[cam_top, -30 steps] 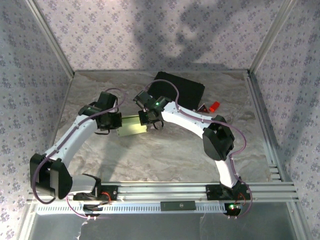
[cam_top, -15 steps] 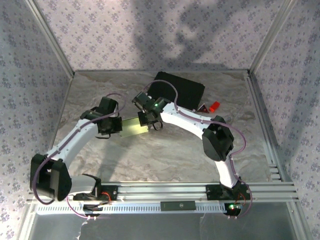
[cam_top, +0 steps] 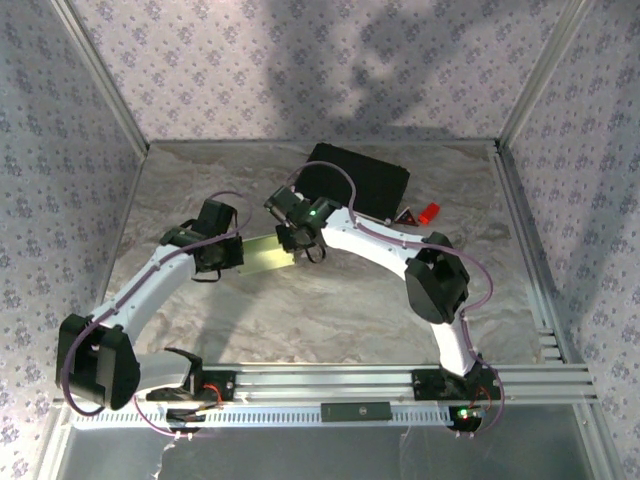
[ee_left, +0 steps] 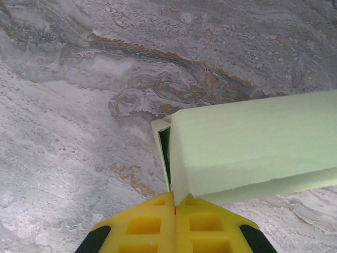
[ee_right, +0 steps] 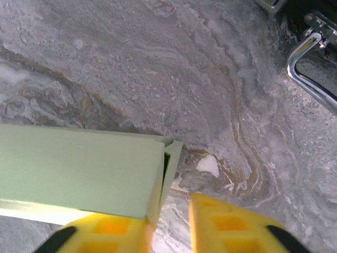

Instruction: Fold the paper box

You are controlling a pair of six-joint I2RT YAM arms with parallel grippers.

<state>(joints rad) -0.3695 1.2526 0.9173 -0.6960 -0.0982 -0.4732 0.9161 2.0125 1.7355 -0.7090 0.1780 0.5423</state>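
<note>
From above, the paper box point(cam_top: 266, 253) sits mid-table point(cam_top: 330, 310), its long axis running left to right between the left gripper point(cam_top: 238, 256) and the right gripper point(cam_top: 293, 245), one at each end. The left wrist view shows the yellow fingers point(ee_left: 147, 226) pressed together on the box's thin end flap. In the right wrist view the jaws stand slightly apart, one finger point(ee_right: 105, 232) touching the box's end and the other clear.

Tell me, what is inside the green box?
Through the narrow gap at the end of the paper box, only dark shadow shows. Its closed card walls cover the rest, so you cannot see whether anything is inside.
</note>
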